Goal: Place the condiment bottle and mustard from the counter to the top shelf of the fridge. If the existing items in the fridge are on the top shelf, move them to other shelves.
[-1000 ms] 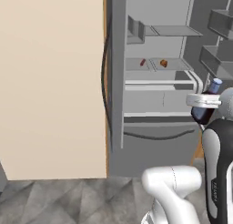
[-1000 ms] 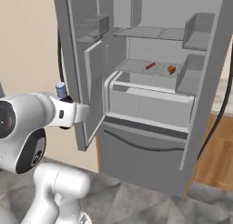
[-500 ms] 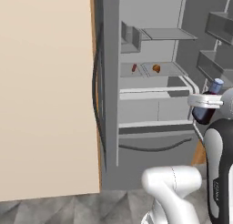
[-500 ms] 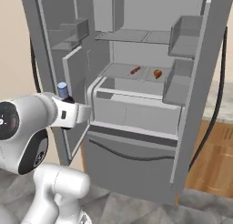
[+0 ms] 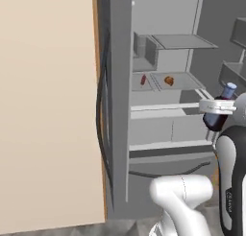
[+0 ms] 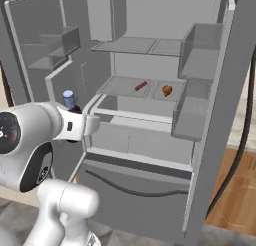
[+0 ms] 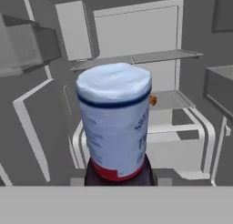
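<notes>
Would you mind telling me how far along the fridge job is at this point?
Done: the fridge stands open, and the condiment bottle is off the counter. In hand: the hand holds the bottle upright in front of the open compartment. Left: setting it on the top shelf, which looks bare, then bringing the mustard. The two small items lie on the shelf below, so they likely need no moving.

Beige cabinet panel (image 5: 48, 110) beside wooden floor (image 6: 240, 190)
</notes>
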Controlling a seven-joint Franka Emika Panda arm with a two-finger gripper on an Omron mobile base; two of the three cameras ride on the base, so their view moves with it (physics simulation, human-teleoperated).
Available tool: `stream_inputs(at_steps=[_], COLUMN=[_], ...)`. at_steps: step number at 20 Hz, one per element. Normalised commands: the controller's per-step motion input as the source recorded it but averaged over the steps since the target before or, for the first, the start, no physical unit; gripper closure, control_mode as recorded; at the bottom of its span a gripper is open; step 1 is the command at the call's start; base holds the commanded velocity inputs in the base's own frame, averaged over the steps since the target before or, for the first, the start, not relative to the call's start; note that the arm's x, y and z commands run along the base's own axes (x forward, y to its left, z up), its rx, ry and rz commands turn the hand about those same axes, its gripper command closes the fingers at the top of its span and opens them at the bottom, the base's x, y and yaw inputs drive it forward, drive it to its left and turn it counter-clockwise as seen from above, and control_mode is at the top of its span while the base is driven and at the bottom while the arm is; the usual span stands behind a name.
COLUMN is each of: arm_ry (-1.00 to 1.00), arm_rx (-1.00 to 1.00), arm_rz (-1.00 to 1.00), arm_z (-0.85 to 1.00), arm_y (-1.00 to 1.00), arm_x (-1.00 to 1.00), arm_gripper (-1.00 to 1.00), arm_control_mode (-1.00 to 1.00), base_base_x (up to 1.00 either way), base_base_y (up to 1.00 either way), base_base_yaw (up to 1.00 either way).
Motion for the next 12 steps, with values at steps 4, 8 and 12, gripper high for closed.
stream_inputs(at_steps=[4, 8, 12], arm_ry=[0.00, 0.00, 0.00], arm_rx=[0.00, 0.00, 0.00], arm_rz=[0.00, 0.00, 0.00], arm_z=[0.00, 0.00, 0.00], arm_y=[0.00, 0.00, 0.00], arm_x=[0.00, 0.00, 0.00], arm_gripper=[1.00, 1.00, 1.00], arm_control_mode=[1.00, 1.00, 1.00], base_base_x=[0.70, 0.71, 0.66], base_base_y=[0.00, 0.00, -0.03], base_base_yaw=[0.00, 0.00, 0.00])
